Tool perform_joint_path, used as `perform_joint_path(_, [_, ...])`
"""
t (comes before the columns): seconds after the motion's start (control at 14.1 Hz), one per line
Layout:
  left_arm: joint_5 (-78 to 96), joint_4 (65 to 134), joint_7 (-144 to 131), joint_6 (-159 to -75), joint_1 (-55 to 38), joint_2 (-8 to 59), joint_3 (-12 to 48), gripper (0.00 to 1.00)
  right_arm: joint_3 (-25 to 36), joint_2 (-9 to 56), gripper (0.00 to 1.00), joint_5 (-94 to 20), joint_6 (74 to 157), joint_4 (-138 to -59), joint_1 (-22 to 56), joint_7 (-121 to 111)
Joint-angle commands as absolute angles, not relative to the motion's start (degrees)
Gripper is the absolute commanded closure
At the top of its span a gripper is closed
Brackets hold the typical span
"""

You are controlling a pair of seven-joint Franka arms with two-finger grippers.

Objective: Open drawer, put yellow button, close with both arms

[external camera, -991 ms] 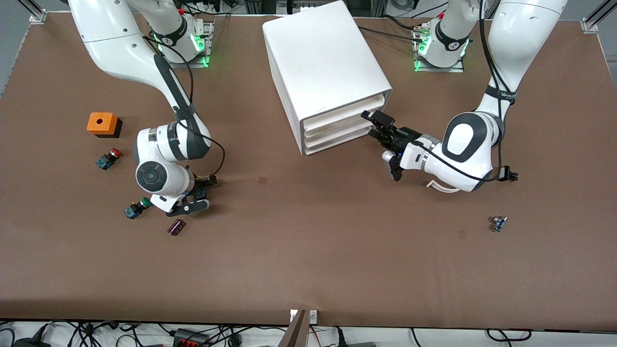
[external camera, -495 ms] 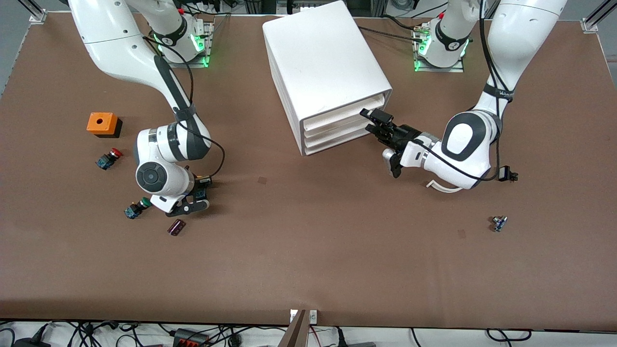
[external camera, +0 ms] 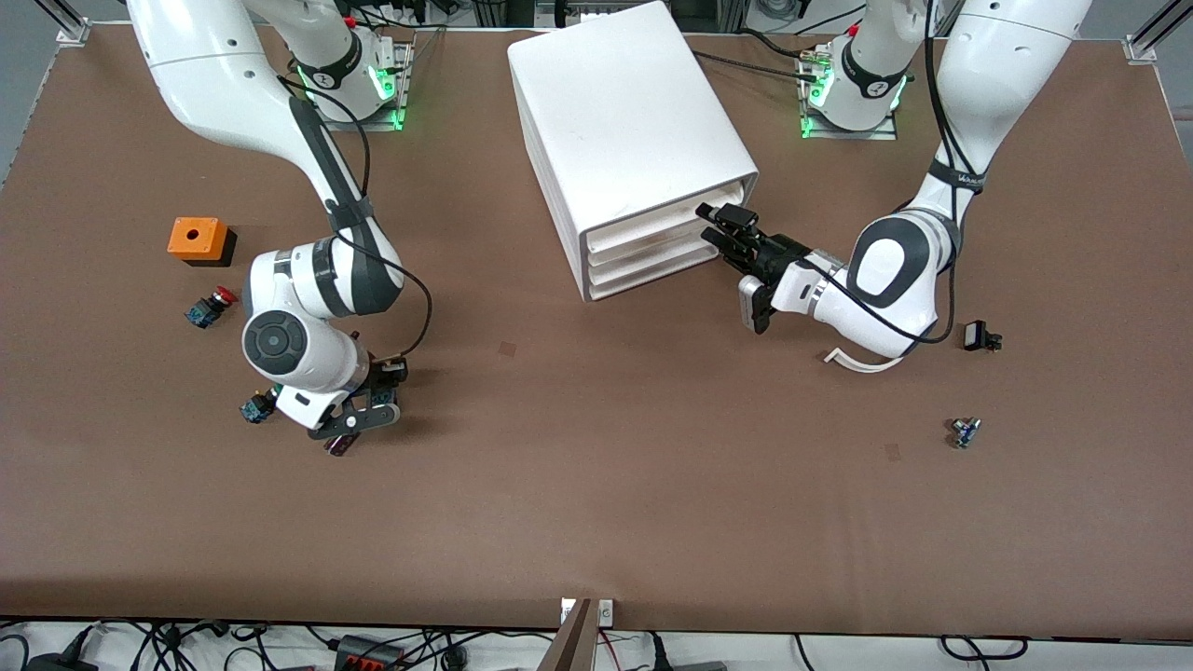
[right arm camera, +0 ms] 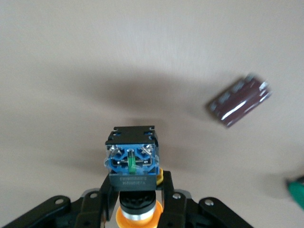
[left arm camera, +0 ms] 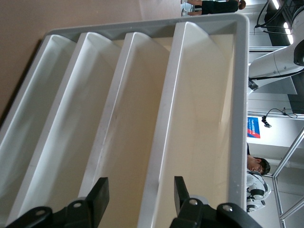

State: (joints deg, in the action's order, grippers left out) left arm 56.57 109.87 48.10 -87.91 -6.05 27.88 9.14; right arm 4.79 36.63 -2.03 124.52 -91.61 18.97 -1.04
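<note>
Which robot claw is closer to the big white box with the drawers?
The left one. The left claw sits right at the front of the big white plastic drawer cabinet, by its top drawer. The right claw is off toward the right arm's end, shut on the yellow-capped button.

A robotics lab: two white arms (external camera: 280,112) bolted to a brown table (external camera: 596,522), aluminium framing (external camera: 65,23) at its corners, cables (external camera: 391,648) tangled along its edge.
</note>
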Motion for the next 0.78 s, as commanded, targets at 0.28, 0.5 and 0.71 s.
perform_joint_path(0.28, [59.3,113.5,51.9,-88.0,-6.1,24.4,10.3,0.75,4.0,33.8,0.91,-3.1,122.2,-79.3,21.9,-1.7])
perform_joint_path(0.5, [58.4,112.7,53.6,-88.9,-6.6,25.2,10.3,0.88,0.3,33.8,0.91,-2.9,121.9,-75.3,22.1,-1.5])
perform_joint_path(0.71, [55.5,110.2,52.9,-90.6,-6.9,27.2,10.3,0.92,-1.8,33.4,0.93,-2.8,120.2,-73.4,24.0,0.7])
